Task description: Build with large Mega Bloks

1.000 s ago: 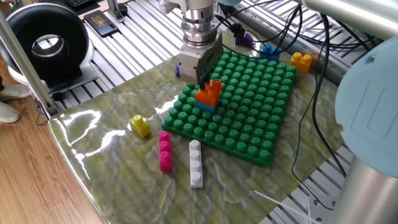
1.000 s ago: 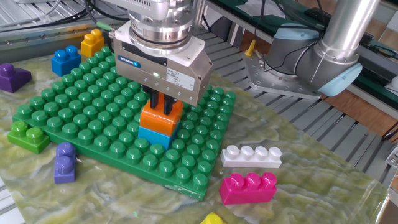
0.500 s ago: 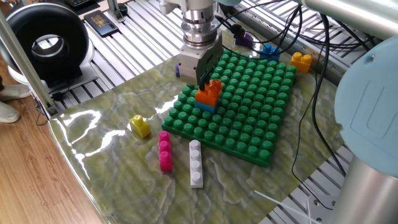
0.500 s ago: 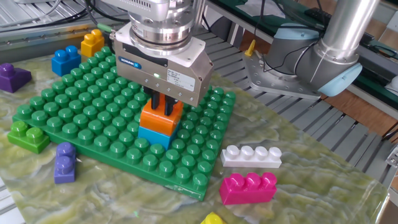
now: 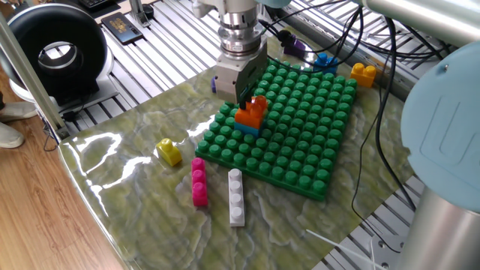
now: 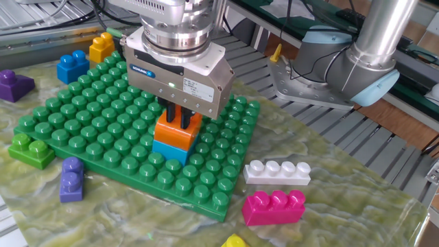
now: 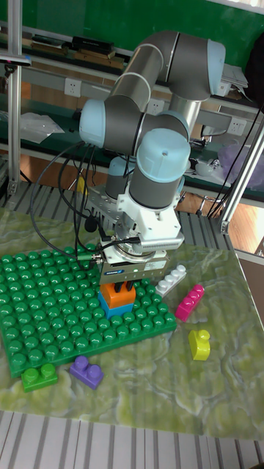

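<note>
Pressing orange brick point(image 6: 177, 130) onto light blue brick point(image 6: 169, 149), mid-frame on baseplate point(image 6: 82, 103)

Gripper point(image 6: 180, 117) clamped on the orange one's raised stud, straight above w/ fingers vertical, so next move is prob just let go + lift straight up.

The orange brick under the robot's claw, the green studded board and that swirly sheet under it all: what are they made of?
The orange brick, at the end effector, looks like moulded plastic: smooth, evenly coloured, softly shiny. The green studded board looks the same, with highlights on its rounded studs. The swirly sheet seems a glossy, marble-patterned covering, perhaps vinyl or laminate; it mirrors light strongly, but the exact material is unclear.
</note>
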